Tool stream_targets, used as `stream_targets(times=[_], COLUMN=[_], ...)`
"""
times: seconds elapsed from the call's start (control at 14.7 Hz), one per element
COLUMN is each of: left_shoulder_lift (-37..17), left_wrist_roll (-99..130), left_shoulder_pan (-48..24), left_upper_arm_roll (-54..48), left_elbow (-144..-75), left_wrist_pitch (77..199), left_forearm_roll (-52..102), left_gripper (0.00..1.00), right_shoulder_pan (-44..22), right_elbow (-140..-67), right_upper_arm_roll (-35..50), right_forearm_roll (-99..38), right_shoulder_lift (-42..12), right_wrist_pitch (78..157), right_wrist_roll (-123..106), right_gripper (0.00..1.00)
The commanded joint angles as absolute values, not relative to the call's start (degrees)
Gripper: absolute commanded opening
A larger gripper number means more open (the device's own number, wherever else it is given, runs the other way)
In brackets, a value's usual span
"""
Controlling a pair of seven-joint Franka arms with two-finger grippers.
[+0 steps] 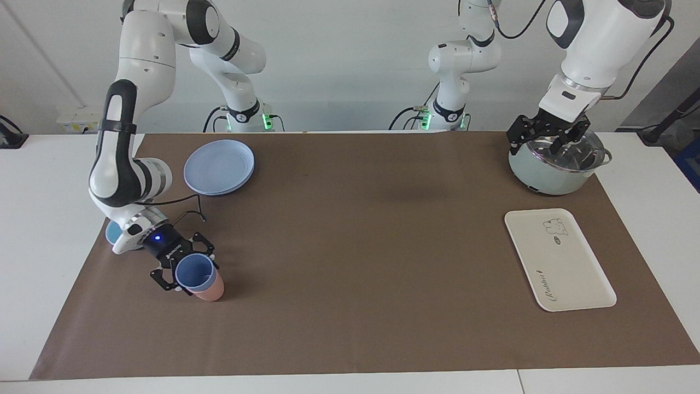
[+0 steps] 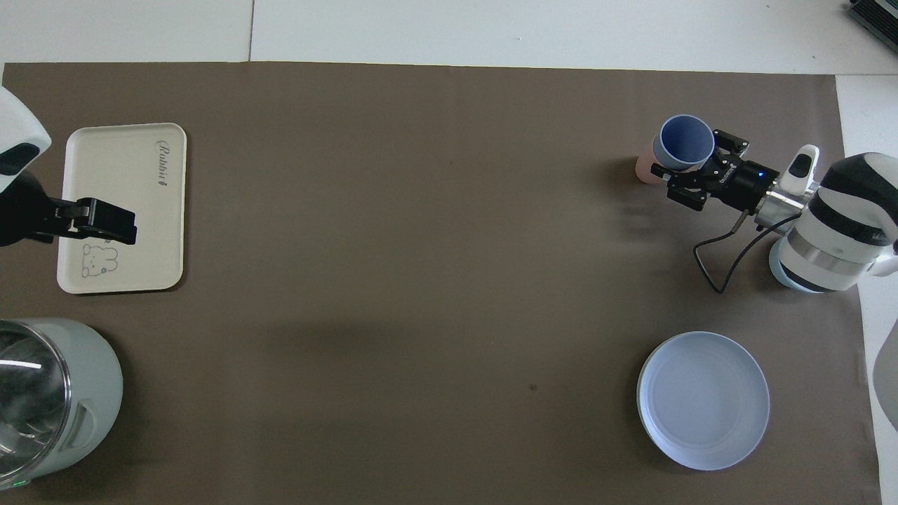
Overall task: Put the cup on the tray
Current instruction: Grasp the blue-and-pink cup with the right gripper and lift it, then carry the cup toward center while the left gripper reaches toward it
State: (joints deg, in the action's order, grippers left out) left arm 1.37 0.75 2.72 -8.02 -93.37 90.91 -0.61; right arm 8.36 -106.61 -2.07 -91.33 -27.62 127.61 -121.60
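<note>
The periwinkle-blue cup (image 1: 194,272) (image 2: 682,142) sits nested in a salmon-pink cup (image 1: 211,293) (image 2: 641,170) toward the right arm's end of the table, tilted a little. My right gripper (image 1: 187,271) (image 2: 689,154) reaches in low from the side and is shut on the blue cup, one finger on each side of it. The cream-white tray (image 1: 569,273) (image 2: 140,210) lies flat toward the left arm's end, with nothing on it. My left gripper (image 1: 548,139) (image 2: 105,221) hangs open in the air over the tray, holding nothing.
A pale green pot (image 1: 547,175) (image 2: 77,393) with a glass lid stands nearer to the robots than the tray. Stacked blue plates (image 1: 219,166) (image 2: 704,400) lie nearer to the robots than the cups. A light-blue bowl (image 1: 111,232) (image 2: 777,270) shows partly under the right arm.
</note>
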Motion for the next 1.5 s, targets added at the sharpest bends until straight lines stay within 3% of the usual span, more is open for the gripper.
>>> stream_targets(times=[0.0,0.27,0.41,0.88,1.09,1.29,1.43], left_shoulder_lift=[3.3,3.1,2.8,0.6,-3.5,-10.1,-12.6], left_wrist_roll=[0.4,5.4,8.2,27.6,34.1,37.1,38.2], left_shoulder_pan=[2.5,1.9,1.5,-11.5,-20.5,-30.0,-31.8], left_upper_arm_roll=[-8.0,-8.1,-8.2,-8.2,-8.2,-8.1,-8.2], left_elbow=[-95.7,-95.7,-95.7,-99.7,-99.3,-98.1,-96.3], left_wrist_pitch=[92.5,97.5,98.5,122.8,135.1,152.0,154.6], left_forearm_roll=[-0.7,8.1,12.5,30.2,34.4,34.6,34.9], left_gripper=[1.0,1.0,1.0,1.0,0.9,0.9,0.79], right_shoulder_pan=[8.0,4.1,2.2,-2.3,-6.1,-10.2,-12.8], right_elbow=[-105.5,-105.8,-106.6,-106.6,-106.5,-106.0,-106.0], right_upper_arm_roll=[-1.7,-1.8,-1.8,-1.8,-1.8,-1.8,-1.7], right_forearm_roll=[-92.9,-88.7,-79.4,-45.7,-33.8,-23.6,-19.4], right_shoulder_lift=[-28.0,-23.2,-19.4,-10.0,-7.0,-4.8,-4.1], right_wrist_pitch=[128.9,135.5,138.5,136.6,134.8,130.7,129.6], right_wrist_roll=[-120.2,-114.4,-106.0,-81.5,-69.2,-59.5,-55.0], right_gripper=[0.0,0.0,0.0,0.0,0.0,0.0,0.0])
